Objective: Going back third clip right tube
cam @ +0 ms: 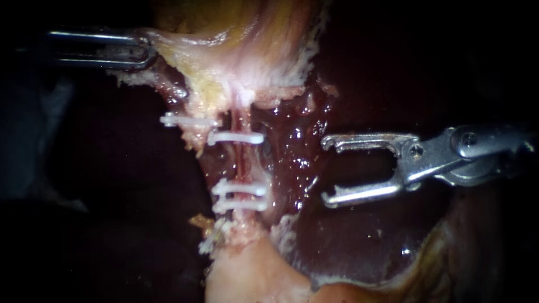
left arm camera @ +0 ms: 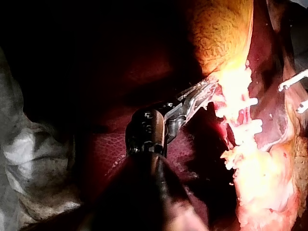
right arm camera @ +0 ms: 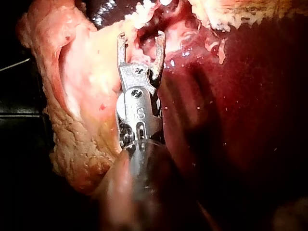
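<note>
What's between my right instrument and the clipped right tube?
Only glistening dark red tissue, seen in the endoscope view; nothing else lies between the right instrument and the right tube.

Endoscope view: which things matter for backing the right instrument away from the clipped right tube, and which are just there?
In the job:
right instrument, jaws open and empty, clear of the clips
right tube
three clips across it

Just there:
left instrument, shut on pale tissue
fourth clip, beside the tube
liver
</note>
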`<state>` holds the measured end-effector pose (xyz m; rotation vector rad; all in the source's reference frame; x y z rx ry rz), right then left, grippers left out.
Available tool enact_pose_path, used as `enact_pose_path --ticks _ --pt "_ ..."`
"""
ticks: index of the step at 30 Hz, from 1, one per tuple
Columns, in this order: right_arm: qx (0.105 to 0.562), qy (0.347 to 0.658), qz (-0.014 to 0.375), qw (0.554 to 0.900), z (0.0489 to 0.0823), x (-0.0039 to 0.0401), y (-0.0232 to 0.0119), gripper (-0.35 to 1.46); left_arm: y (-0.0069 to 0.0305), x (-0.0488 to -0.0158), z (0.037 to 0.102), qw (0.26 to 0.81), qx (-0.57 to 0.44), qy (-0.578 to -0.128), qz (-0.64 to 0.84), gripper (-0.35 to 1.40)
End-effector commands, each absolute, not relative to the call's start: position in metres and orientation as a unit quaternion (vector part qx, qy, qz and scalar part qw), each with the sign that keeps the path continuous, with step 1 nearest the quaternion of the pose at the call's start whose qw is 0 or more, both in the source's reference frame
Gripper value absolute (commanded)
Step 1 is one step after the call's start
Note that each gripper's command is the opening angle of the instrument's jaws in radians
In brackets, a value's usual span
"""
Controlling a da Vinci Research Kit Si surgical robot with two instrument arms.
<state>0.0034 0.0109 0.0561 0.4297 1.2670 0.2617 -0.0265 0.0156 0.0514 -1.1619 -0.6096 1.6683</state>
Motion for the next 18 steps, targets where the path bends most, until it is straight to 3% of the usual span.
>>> enact_pose_path --ticks 1,18 --pt "0.199 0.586 0.121 0.777 0.0561 0.0035 0.0108 0.50 0.0155 -0.0267 0.0517 0.486 -0.476 -0.252 0.688 -0.35" --pt "0.201 0.586 0.119 0.776 0.0561 0.0033 0.0108 0.50 0.0148 -0.0282 0.0528 0.481 -0.474 -0.255 0.692 -0.35"
